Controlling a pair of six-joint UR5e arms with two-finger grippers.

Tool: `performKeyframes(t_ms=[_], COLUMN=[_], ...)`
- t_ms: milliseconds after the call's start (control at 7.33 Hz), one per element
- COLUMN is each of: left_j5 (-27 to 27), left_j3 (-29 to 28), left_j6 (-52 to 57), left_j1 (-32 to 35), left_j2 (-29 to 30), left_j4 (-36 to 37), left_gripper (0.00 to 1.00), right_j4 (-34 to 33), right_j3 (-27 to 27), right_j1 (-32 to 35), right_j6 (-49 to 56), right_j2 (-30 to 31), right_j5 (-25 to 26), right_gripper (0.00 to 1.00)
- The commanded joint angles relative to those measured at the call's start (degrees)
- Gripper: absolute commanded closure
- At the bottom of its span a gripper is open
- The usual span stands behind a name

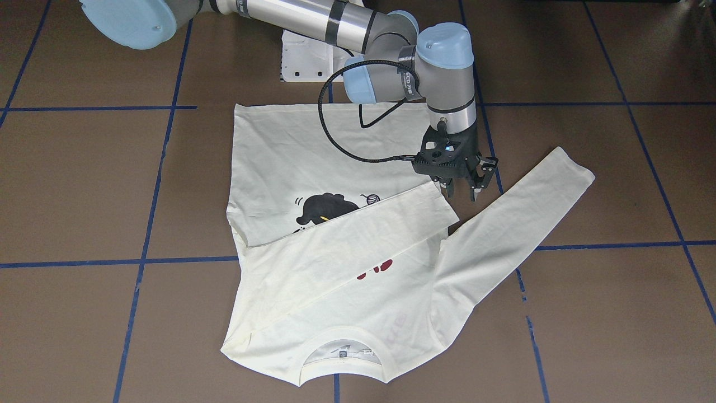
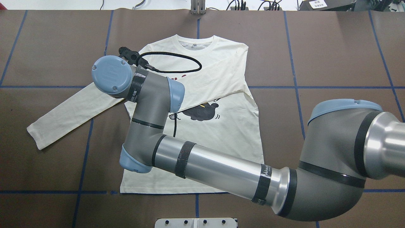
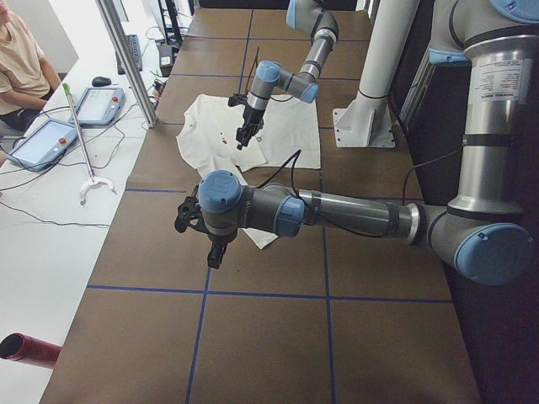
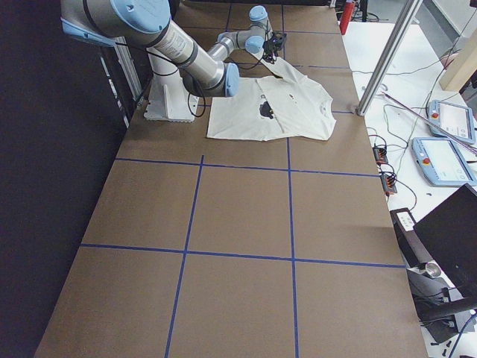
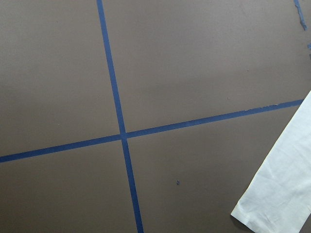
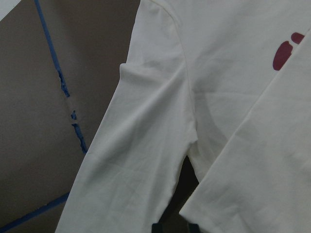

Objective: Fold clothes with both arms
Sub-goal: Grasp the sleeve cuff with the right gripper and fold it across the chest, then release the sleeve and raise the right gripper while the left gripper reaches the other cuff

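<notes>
The cream long-sleeved shirt (image 1: 313,168) lies flat, print up, neck toward the operators' side. One sleeve (image 1: 358,235) is folded slantwise across the chest and covers part of the cat print and red lettering. The other sleeve (image 1: 520,218) stretches out over the table. My right gripper (image 1: 461,190) hovers open and holds nothing, just above the folded sleeve's cuff, near the armpit (image 6: 187,160). My left gripper (image 3: 210,257) hangs over bare table beyond the outstretched cuff (image 5: 277,194). It shows only in the exterior left view, so I cannot tell whether it is open or shut.
Blue tape lines (image 5: 121,136) cross the brown table. The white pedestal base (image 1: 307,61) stands behind the shirt's hem. A person (image 3: 21,67) sits at a side table with tablets (image 3: 97,105) and cables, beyond a metal post (image 3: 126,59).
</notes>
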State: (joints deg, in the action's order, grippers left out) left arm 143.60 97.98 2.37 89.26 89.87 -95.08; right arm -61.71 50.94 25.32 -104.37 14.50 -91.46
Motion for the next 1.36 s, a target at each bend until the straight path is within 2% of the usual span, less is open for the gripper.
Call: performKeyframes(t_ms=[0,136,273,409,545,682,818,1227], left_j5=[1.3,1.2,-3.5,-7.6,-7.3,-7.5,-7.5,-7.5], left_j3=[-0.4,-1.6,-1.9,-4.3,-6.6,-8.8,-10.3,-11.0], left_j6=[-13.4,-25.6,-32.9,-36.5,-36.8,-36.8,-36.7,-36.7], left_j1=[-9.1,-14.7,-19.9,-23.4,-23.8,-24.5,-25.9,-28.7], left_j2=[0.0,0.4,0.4,0.3,0.4,0.7,0.8,1.2], left_j4=[-7.0,-11.0,-17.1,-19.4,-20.1,-20.8,-21.1,-21.7], left_gripper=[0.0,0.0,0.0,0.04,0.09,0.14,0.14,0.16], right_j4=[-2.8,-4.5,-4.5,-4.1,-4.4,-4.3,-4.4,-3.9], right_j3=[14.6,25.5,32.7,38.0,41.6,43.5,44.8,44.9], right_j1=[6.6,12.0,17.6,22.3,25.4,27.5,27.8,27.7], right_j6=[-1.6,-1.0,-0.6,2.0,8.2,8.8,8.8,8.9], right_j2=[9.7,19.3,27.3,34.5,39.3,43.0,45.2,47.2], right_j5=[-6.9,-14.3,-21.8,-27.7,-32.4,-34.5,-34.5,-33.5], right_gripper=[0.0,0.0,0.0,0.0,0.0,0.0,0.0,0.0])
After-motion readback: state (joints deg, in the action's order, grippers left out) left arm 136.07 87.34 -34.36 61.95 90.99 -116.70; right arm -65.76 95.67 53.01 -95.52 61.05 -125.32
